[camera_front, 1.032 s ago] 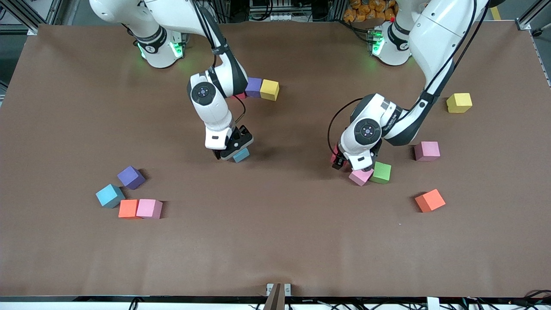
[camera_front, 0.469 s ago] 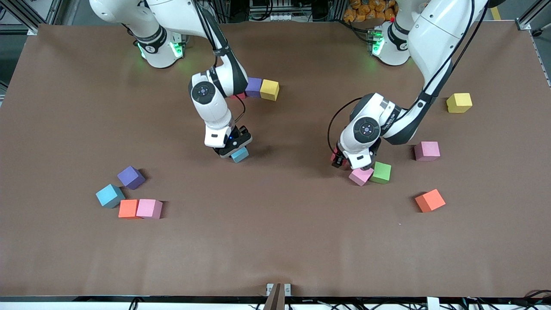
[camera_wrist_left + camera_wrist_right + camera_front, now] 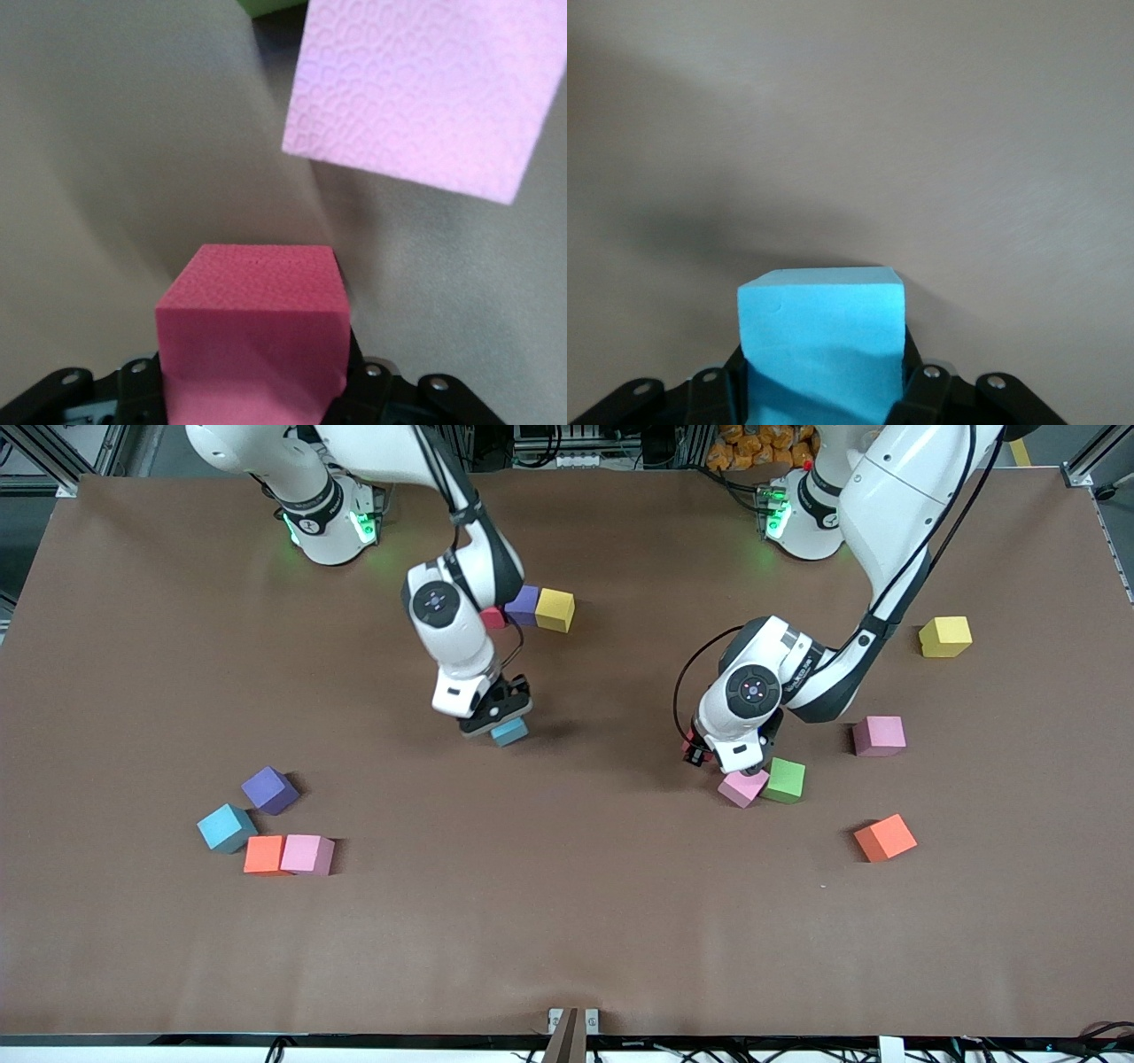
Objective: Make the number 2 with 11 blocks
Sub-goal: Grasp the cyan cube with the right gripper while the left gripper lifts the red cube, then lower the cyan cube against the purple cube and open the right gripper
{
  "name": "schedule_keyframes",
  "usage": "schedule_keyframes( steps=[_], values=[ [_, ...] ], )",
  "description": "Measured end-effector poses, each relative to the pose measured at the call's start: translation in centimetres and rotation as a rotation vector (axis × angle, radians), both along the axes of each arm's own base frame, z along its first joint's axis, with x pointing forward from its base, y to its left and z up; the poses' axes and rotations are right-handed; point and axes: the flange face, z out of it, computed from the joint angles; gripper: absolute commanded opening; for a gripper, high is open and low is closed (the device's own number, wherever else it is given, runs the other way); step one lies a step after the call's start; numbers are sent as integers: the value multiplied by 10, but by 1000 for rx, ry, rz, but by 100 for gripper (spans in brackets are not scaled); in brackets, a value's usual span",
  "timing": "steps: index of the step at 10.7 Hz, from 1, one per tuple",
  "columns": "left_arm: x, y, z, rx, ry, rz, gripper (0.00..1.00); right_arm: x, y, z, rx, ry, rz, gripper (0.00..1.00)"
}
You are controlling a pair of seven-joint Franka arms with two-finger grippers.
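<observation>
In the front view, the right gripper [image 3: 501,724] hangs over the middle of the table [image 3: 567,921], its fingers clamped on a light blue block [image 3: 510,732]. At about one o'clock from it, near the right arm's base, a yellow block [image 3: 555,609], a purple block [image 3: 524,605] and a red block [image 3: 493,617] sit in a touching row. The left gripper [image 3: 713,760] is down at three o'clock from the held blue cube, gripping a deep pink block [image 3: 689,747]; a pale pink block [image 3: 742,787] and a green block [image 3: 785,779] touch each other just at its four o'clock. A loose cluster lies on the right arm's side of the table: purple cube [image 3: 269,789], blue cube [image 3: 227,828], orange cube [image 3: 264,855], pink cube [image 3: 307,854].

In the left wrist view, the deep pink block [image 3: 252,341] sits between the fingers [image 3: 383,397], with the pale pink block [image 3: 425,88] close by on the table surface.

In the right wrist view, the light blue block [image 3: 822,341] fills the gap between the closed fingers [image 3: 930,398], above bare brown table.
</observation>
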Motion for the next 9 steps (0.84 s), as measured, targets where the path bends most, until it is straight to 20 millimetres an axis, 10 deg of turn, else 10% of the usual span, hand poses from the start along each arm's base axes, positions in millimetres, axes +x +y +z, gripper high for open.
schedule_keyframes(
  steps=[9],
  values=[
    [6, -10, 12, -70, -30, -373, 56, -118, 65, 24, -36, 74, -267, 0]
  ],
)
